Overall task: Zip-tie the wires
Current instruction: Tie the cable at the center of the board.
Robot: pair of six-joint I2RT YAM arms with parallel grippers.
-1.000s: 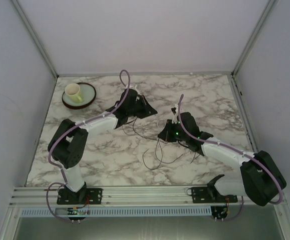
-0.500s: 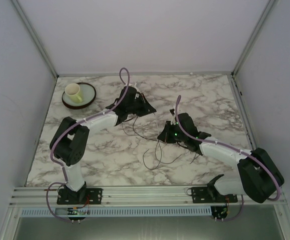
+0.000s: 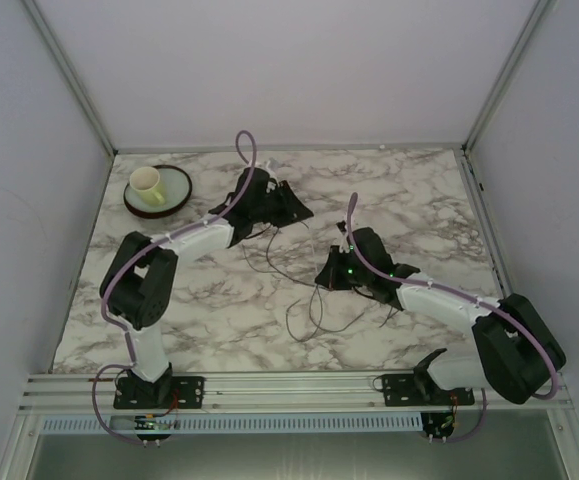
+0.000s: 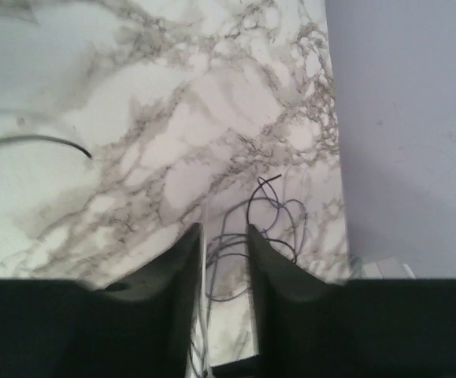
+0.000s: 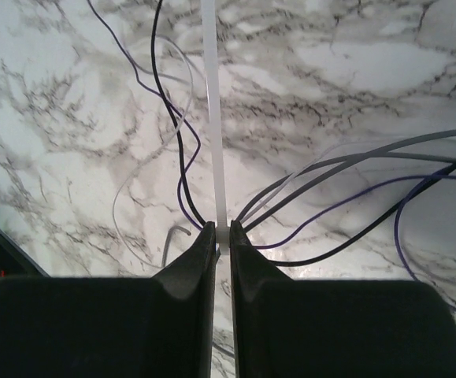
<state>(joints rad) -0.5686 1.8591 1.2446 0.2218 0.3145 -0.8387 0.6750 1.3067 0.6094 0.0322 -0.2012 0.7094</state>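
Note:
The wires (image 3: 309, 305) are thin dark loops lying on the marble table between my two arms. In the right wrist view, my right gripper (image 5: 222, 228) is shut on a white zip tie (image 5: 213, 118), whose strip runs straight ahead over the table. Black, grey and purple wires (image 5: 330, 169) fan out from the jaw tips on both sides. My right gripper (image 3: 326, 273) sits at the middle of the wires. My left gripper (image 3: 297, 212) is farther back and to the left. Its jaws (image 4: 224, 232) stand apart, with wire loops (image 4: 271, 209) on the table beyond them and a pale strip along the left finger.
A yellow cup (image 3: 147, 181) stands on a round plate (image 3: 174, 195) at the back left corner. Grey walls close the table at the back and both sides. Another dark wire end (image 4: 54, 142) lies on the table at the left of the left wrist view.
My left gripper has moved a little farther back. My right gripper has stayed almost in place, still holding the zip tie.

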